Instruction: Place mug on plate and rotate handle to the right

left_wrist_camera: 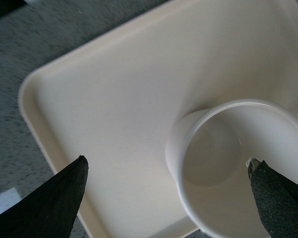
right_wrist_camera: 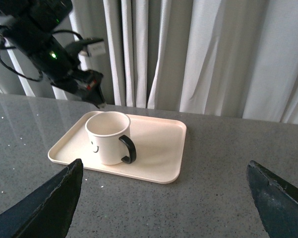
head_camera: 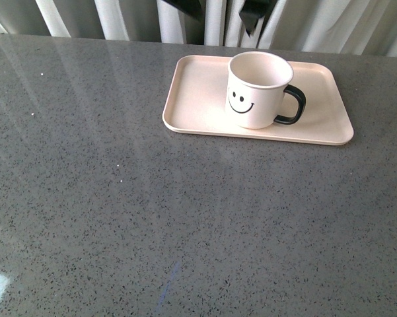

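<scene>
**Mug on plate, handle right: both claws empty**

The mug stands upright near the middle of the plate, mouth open and empty. Its handle points to the right in the front view, turned a little toward the camera. The smiley face shows on the near side.

The left gripper hangs above the mug. Its 2 fingers are spread wide, touching nothing and holding nothing (the right wrist view shows the arm just behind and above the cup). The right gripper is well back from the plate. Its jaws are spread wide, with nothing between them.

The plate lies flat on the grey speckled table, toward the far side, with the curtain close behind it. Bare plate surface shows on both sides of the mug, wider on the side away from the handle. The handle tip stays well inside the plate's rim. Open tabletop runs in front of the plate and out to the left.
</scene>
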Motion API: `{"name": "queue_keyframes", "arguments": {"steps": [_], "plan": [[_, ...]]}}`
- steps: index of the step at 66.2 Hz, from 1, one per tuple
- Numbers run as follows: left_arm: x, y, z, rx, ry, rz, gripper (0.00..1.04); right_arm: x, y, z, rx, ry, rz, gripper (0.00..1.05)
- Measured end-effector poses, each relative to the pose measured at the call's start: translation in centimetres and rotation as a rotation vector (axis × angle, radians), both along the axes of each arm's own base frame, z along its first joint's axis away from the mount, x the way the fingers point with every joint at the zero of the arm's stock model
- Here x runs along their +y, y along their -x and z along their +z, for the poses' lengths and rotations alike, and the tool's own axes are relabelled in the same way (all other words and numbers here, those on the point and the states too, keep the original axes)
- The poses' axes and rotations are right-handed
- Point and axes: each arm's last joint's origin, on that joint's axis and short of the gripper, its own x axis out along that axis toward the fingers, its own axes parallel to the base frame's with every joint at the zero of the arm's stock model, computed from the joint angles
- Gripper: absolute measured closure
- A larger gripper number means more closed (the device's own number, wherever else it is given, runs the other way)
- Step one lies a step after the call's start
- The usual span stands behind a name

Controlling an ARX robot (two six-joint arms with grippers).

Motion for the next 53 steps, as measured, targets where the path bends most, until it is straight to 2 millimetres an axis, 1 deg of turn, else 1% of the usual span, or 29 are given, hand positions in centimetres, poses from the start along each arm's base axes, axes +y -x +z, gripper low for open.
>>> {"name": "queue_keyframes", "arguments": {"steps": [4,8,11,17,19,20,22,23,24,25,27,28,29,32,35,38,39,42,43,45,47,48,53], "plan": [[1.5,0.4,1.5,-0.042,0.031,0.019,0.09,0.0,0.0,0.0,0.000,0.000,0.000,0.09],[2.8,0.8,2.5,-0.084,0.051,0.039,0.09,0.0,0.0,0.0,0.000,0.000,0.000,0.09],[4.1,1.5,3.4,-0.121,0.082,0.055,0.09,0.0,0.0,0.0,0.000,0.000,0.000,0.09],[5.9,3.0,4.5,-0.192,0.144,0.079,0.10,0.0,0.0,0.0,0.000,0.000,0.000,0.09],[6.5,3.6,4.9,-0.308,0.127,0.166,0.15,0.0,0.0,0.0,0.000,0.000,0.000,0.09],[7.0,4.1,5.1,-0.396,0.113,0.241,0.18,0.0,0.0,0.0,0.000,0.000,0.000,0.09],[7.6,4.8,5.3,-0.478,0.105,0.310,0.22,0.0,0.0,0.0,0.000,0.000,0.002,0.09],[8.3,5.6,5.5,-0.550,0.111,0.370,0.26,0.0,0.0,0.0,0.000,0.000,0.003,0.09],[8.6,5.7,5.5,-0.567,0.112,0.385,0.27,0.0,0.0,0.0,0.000,0.000,0.003,0.09],[9.6,6.9,5.8,-0.654,0.128,0.454,0.31,0.0,0.0,0.0,0.000,0.000,0.003,0.09],[10.5,7.8,5.9,-0.722,0.146,0.501,0.35,0.0,0.0,0.0,0.000,0.000,0.001,0.09],[11.3,8.8,6.1,-0.783,0.176,0.535,0.38,0.0,0.0,0.0,0.000,0.000,0.000,0.09],[11.8,9.3,6.1,-0.809,0.189,0.547,0.40,0.0,0.0,0.0,0.000,0.000,0.000,0.09],[13.8,11.7,6.3,-0.904,0.245,0.590,0.49,0.0,0.0,0.0,0.000,0.000,-0.001,0.09],[15.2,13.4,6.0,-0.949,0.268,0.611,0.56,0.0,0.0,0.0,0.000,0.000,0.000,0.09],[16.6,15.3,5.1,-0.966,0.276,0.619,0.65,0.0,0.0,0.0,0.000,0.000,0.000,0.09],[17.0,15.9,4.6,-0.962,0.274,0.620,0.69,0.0,0.0,0.0,0.000,0.000,0.000,0.09],[18.3,18.2,2.0,-0.911,0.245,0.615,0.83,0.0,0.0,0.0,0.000,0.000,0.001,0.09],[18.6,18.7,1.4,-0.898,0.237,0.614,0.86,0.0,0.0,0.0,0.000,0.000,0.001,0.09],[19.2,19.9,0.4,-0.876,0.226,0.612,0.95,0.0,0.0,0.0,0.000,0.000,0.001,0.09],[19.6,20.8,0.0,-0.871,0.227,0.606,1.02,0.0,0.0,0.0,0.000,0.000,0.000,0.09],[19.9,21.5,-0.2,-0.874,0.231,0.605,1.03,0.0,0.0,0.0,0.000,0.000,0.000,0.09],[20.5,22.9,-0.3,-0.885,0.243,0.599,1.03,0.0,0.0,0.0,0.000,0.000,0.000,0.09]]}}
